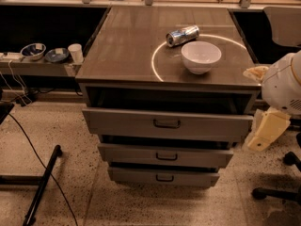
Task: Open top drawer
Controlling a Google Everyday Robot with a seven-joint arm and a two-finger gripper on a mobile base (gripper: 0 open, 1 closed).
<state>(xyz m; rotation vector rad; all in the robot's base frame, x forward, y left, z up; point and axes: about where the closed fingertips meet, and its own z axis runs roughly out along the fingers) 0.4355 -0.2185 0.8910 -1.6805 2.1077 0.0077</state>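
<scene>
The top drawer [122, 121] is the widest of three grey drawers in the metal cabinet. Its front stands a short way out from the cabinet frame, with a dark gap above it. A dark bar handle [167, 123] sits at the centre of its front. My gripper [267, 130] is the cream part hanging below the white round arm joint [284, 86]. It is just off the drawer's right end, apart from the handle and holding nothing that I can see.
A white bowl [201, 56] and a can lying on its side [182, 35] rest on the cabinet top [122, 46]. The two narrower drawers [165, 156] below also stand slightly out. A low shelf with bowls and a cup [74, 52] is at the left. A black stand leg [42, 185] and a chair base [277, 192] are on the floor.
</scene>
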